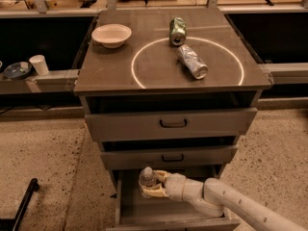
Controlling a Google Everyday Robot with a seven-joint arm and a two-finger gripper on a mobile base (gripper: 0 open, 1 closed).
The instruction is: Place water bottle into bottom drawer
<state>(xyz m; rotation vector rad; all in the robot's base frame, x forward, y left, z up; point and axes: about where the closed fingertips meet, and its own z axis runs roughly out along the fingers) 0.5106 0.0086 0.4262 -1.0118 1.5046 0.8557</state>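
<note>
The water bottle point(147, 178), clear with a white cap, is held upright inside the open bottom drawer point(126, 211) near its back left. My gripper point(153, 184) reaches in from the lower right and is shut on the bottle, its pale fingers point(161, 175) wrapped around the bottle's body. I cannot tell whether the bottle's base touches the drawer floor or how far above it it is. The white arm point(231, 203) crosses the drawer's right side.
On the cabinet top point(115, 71) lie a crushed silver can point(191, 61), a green can point(177, 30) and a white bowl point(111, 34). Two upper drawers with black handles point(173, 123) are slightly open above. A white cup point(39, 65) and plate point(16, 70) stand on the left shelf.
</note>
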